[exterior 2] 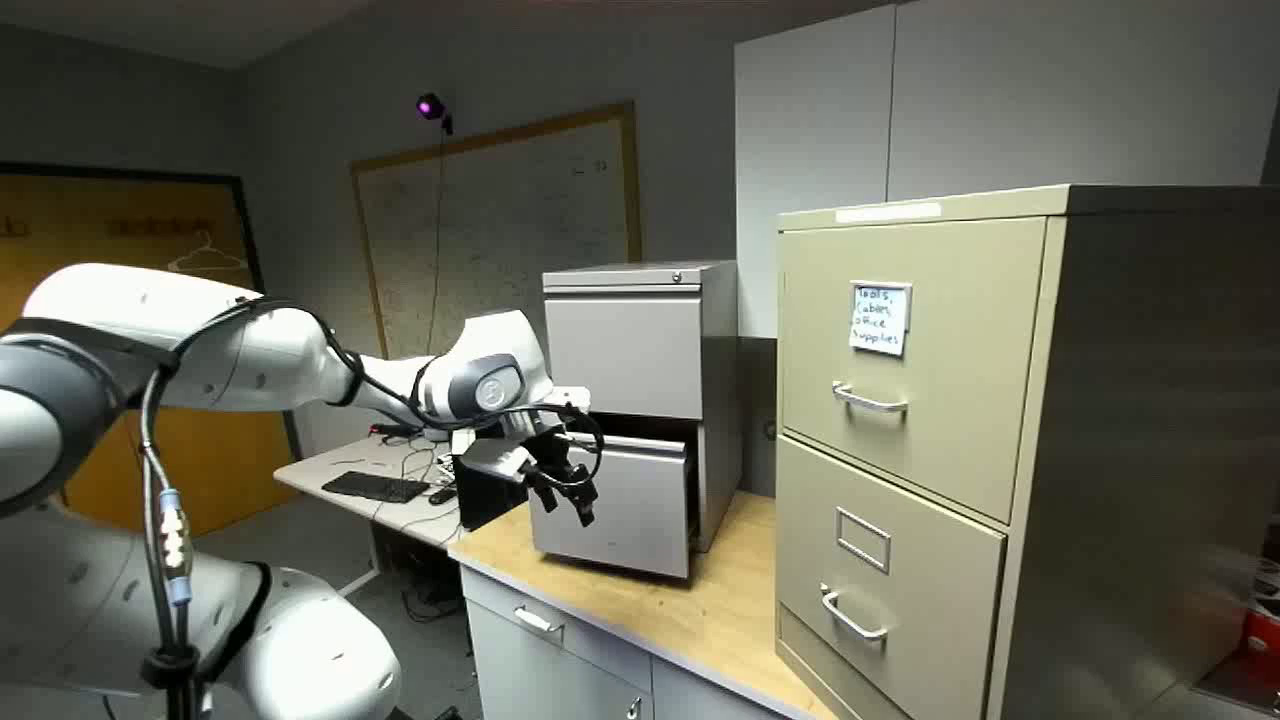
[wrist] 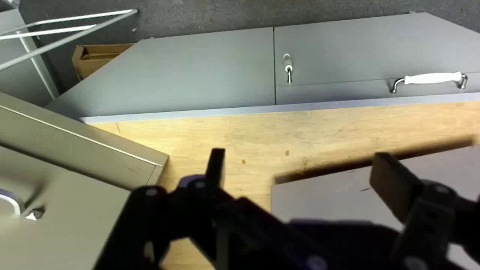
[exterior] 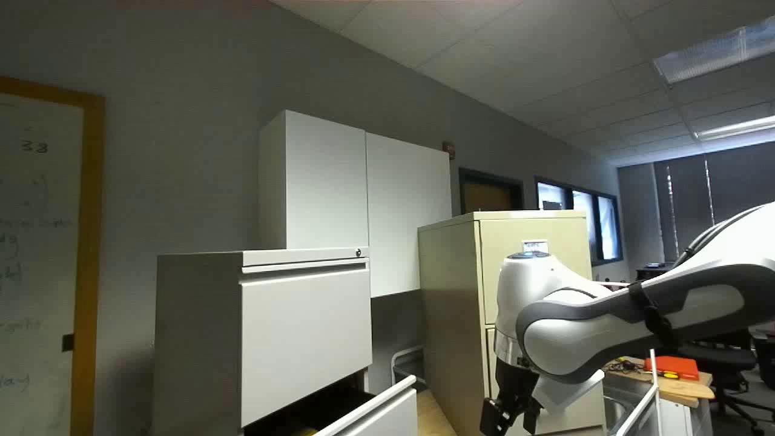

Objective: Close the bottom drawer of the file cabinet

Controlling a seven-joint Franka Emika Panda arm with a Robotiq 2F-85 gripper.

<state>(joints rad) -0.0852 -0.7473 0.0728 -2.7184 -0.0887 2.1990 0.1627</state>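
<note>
The light grey file cabinet (exterior: pixel 303 339) shows in both exterior views (exterior 2: pixel 622 355); its top drawer is flush. Its bottom drawer is pulled out, showing as a slanted grey rim (exterior: pixel 378 404) with a dark inside in an exterior view. Its flat grey front (exterior 2: pixel 630 525) shows in an exterior view and at the lower right of the wrist view (wrist: pixel 318 197). My gripper (exterior: pixel 510 419) is open and empty, pointing down. It appears in front of the drawer front in an exterior view (exterior 2: pixel 568 508). In the wrist view the fingers (wrist: pixel 299 159) are wide apart; contact with the drawer cannot be told.
A taller beige cabinet (exterior 2: pixel 905 370) with handled drawers stands beside the file cabinet. Both stand on a wooden countertop (exterior 2: pixel 735 620) over grey cupboards (wrist: pixel 210 75). White wall cupboards (exterior: pixel 405 212) hang behind. A desk with a keyboard (exterior 2: pixel 375 487) stands farther off.
</note>
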